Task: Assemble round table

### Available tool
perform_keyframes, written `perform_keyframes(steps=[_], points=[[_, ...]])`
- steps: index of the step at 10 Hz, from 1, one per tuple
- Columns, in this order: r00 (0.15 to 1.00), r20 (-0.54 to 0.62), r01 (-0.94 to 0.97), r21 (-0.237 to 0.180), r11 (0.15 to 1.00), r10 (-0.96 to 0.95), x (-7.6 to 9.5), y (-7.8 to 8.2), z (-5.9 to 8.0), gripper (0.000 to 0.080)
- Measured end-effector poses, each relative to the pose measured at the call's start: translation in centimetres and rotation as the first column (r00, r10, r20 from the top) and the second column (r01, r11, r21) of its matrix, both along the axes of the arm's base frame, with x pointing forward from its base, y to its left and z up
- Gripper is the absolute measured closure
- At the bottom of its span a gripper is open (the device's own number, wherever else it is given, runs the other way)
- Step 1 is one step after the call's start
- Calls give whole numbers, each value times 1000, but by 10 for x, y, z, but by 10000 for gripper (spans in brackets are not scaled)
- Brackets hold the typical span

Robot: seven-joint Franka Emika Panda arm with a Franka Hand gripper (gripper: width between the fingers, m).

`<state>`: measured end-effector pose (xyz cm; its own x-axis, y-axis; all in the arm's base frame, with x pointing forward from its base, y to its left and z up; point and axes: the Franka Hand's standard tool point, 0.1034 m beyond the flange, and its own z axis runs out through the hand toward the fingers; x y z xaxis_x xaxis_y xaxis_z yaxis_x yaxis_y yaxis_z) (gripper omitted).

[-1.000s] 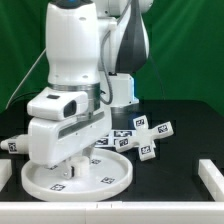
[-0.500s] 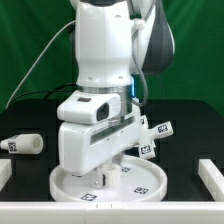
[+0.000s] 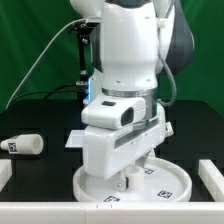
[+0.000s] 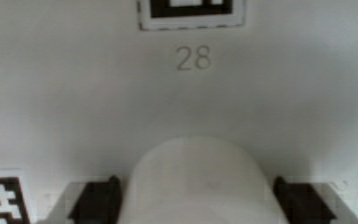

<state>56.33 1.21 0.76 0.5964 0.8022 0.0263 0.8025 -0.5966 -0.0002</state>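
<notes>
On black counter (image 3: pixel 35 122), exterior view: big round disc (image 3: pixel 168 184) lies flat near front. White arm (image 3: pixel 125 60) stands right over it, jaws down at disc middle, likely to hold or slide it. Short fat leg (image 3: pixel 25 144) lies on its side, well apart at the exterior view's left. All smooth white plastic.

Wrist view: jaws clenched on disc's round bump (image 4: pixel 197 180); dark pads (image 4: pixel 98 198) touch both sides. Flat dull face, square tag (image 4: pixel 197 12), number 28.

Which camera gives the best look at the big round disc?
The exterior view: the round disc shows there nearly whole, rim included, though the arm hides its middle. The wrist view shows only a close patch of it, with a printed 28 and tags.
</notes>
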Motion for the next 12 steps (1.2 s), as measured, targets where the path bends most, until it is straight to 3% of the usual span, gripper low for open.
perform_keyframes(steps=[3,6,7,8,9,11,12], points=[[999,-3,35,-3,999,-35,1,26,0,394],[999,-2,46,-12,999,-46,1,26,0,394],[999,-2,46,-12,999,-46,1,26,0,327],[999,-2,46,-12,999,-46,1,26,0,327],[999,-2,46,-12,999,-46,1,26,0,195],[1000,-5,28,-16,999,-28,0,22,3,157],[1000,-12,13,-30,999,-14,-9,9,21,152]])
